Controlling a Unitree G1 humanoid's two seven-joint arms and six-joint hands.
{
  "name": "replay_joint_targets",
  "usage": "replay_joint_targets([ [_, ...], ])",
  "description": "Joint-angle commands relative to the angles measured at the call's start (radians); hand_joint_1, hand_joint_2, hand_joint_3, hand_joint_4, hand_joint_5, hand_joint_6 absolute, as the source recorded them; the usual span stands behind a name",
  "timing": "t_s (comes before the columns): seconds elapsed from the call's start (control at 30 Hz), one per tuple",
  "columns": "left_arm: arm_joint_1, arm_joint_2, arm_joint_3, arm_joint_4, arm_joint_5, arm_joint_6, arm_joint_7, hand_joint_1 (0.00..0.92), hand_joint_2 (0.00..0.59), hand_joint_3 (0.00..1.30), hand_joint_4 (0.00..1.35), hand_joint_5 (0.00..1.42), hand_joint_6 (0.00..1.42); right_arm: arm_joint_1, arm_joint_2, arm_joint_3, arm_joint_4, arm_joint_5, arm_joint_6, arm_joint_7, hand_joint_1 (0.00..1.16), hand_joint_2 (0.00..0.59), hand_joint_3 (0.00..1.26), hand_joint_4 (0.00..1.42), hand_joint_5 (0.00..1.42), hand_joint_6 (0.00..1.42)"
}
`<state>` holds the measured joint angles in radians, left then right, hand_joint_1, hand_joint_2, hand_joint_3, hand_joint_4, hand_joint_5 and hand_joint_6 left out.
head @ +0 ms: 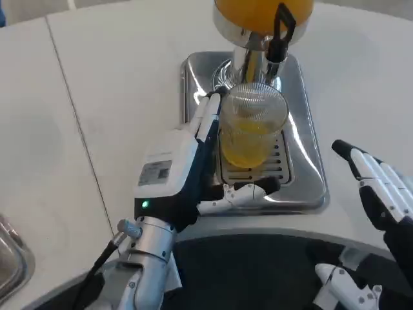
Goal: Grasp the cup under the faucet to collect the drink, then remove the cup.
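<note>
Cup [253,126] just right of left hand [187,171]

A drinks counter, seemingly: juice dispenser [263,19] on steel drip tray [303,148] (white table [116,84]).

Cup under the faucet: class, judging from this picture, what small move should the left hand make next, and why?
Probably close the fingers around the cup. The left hand is open beside the cup's left side, thumb reaching under its front, but it does not seem to grip it. The cup already holds orange drink, so a firm hold comes before lifting it off the tray.
</note>
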<state>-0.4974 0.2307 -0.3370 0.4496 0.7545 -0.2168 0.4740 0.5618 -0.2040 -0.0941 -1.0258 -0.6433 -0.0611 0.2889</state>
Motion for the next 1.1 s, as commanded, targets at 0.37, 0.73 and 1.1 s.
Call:
replay_joint_targets([
  [0.37,-0.114,-0.049,-0.016,0.107,-0.011,-0.013,0.010,0.134,0.025,0.00,0.00,0.27,0.28,0.044,0.000,-0.001,-0.001,-0.021,-0.014,0.006,0.33,0.424,0.00,0.00,0.00,0.00],
  [0.73,-0.170,-0.091,-0.002,0.200,-0.025,0.034,0.022,0.139,0.025,0.02,0.08,0.37,0.39,0.024,-0.001,0.009,0.006,-0.018,0.004,0.023,0.33,0.423,0.00,0.00,0.00,0.00],
  [1.1,-0.206,-0.125,-0.004,0.245,-0.081,0.054,0.015,0.196,0.020,0.23,0.35,0.67,0.84,-0.039,-0.009,0.010,0.028,-0.020,0.042,0.057,0.32,0.422,0.00,0.00,0.00,0.00],
])
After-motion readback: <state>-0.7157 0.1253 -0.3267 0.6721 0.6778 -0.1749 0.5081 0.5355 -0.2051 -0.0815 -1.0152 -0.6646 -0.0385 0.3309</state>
